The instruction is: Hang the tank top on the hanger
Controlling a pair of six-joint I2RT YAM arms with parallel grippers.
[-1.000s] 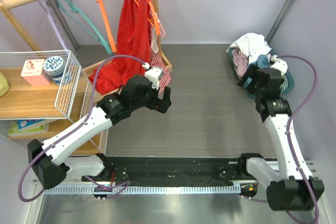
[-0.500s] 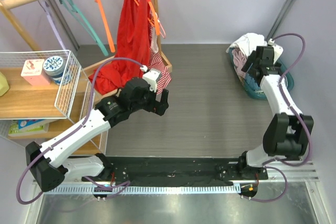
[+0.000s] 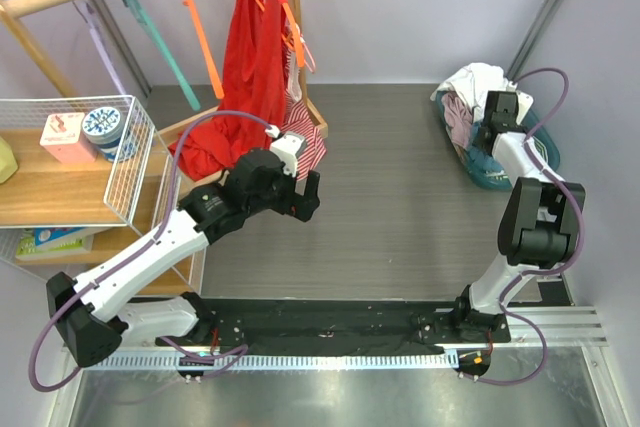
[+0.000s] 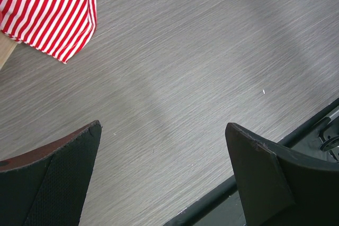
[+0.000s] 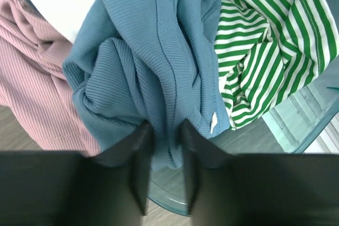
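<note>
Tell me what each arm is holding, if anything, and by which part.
The right gripper pinches a bunched fold of the tank top; which part of it cannot be told. The left gripper is open and empty.

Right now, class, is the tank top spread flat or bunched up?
Bunched up: the tank top lies in crumpled folds in the basket, one fold pinched in the right pincer.

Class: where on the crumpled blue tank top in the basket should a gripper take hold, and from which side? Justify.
Probably pinch the raised ribbed fold of the tank top from above: it stands proud on top of the pile, beside the green-striped garment. The right gripper pinches there.
</note>
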